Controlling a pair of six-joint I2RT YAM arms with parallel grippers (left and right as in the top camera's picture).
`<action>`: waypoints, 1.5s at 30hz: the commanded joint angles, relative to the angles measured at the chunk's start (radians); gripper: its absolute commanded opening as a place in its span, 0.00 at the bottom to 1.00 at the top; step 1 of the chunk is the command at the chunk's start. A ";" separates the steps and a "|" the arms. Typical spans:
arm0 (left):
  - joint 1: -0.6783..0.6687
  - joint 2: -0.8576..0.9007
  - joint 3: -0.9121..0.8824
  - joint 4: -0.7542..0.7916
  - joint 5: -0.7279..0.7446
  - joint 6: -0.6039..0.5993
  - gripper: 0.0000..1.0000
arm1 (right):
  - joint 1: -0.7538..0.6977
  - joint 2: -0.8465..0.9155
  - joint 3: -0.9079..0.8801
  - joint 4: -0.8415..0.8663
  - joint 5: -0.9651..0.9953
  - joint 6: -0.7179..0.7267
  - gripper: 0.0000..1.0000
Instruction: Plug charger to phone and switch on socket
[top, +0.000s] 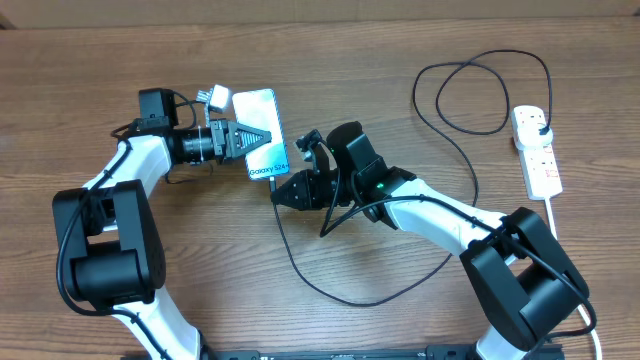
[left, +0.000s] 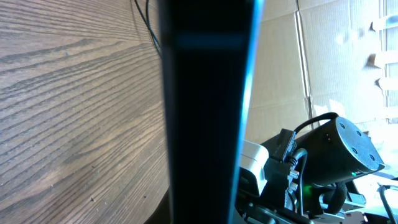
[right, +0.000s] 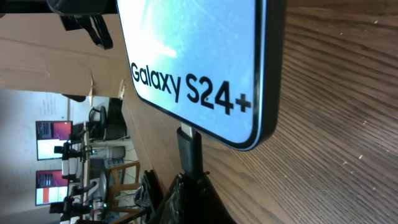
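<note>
The left gripper (top: 266, 134) is pressed shut across the phone (top: 256, 106), which is held above the wooden table (top: 380, 40) with its light blue screen up and the "Galaxy S24+" lettering at the end nearer the right gripper (top: 277, 192). That gripper pinches the charger (right: 189, 148) just behind its connector tip, and in the right wrist view the tip meets the phone's bottom edge. From there the black cable swings away from the phone in a wide curve and loops round to the socket (top: 541, 165), far off to the phone's right, where its black plug sits
</note>
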 joint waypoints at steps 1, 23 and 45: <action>0.007 0.000 0.000 0.003 0.053 -0.014 0.04 | -0.005 -0.013 0.000 0.019 0.003 -0.010 0.04; -0.023 0.000 0.000 0.004 0.053 -0.048 0.04 | -0.005 -0.013 0.000 0.036 0.014 -0.010 0.04; -0.023 0.000 0.000 0.007 0.050 -0.043 0.04 | -0.043 -0.013 0.000 0.022 -0.018 -0.018 0.04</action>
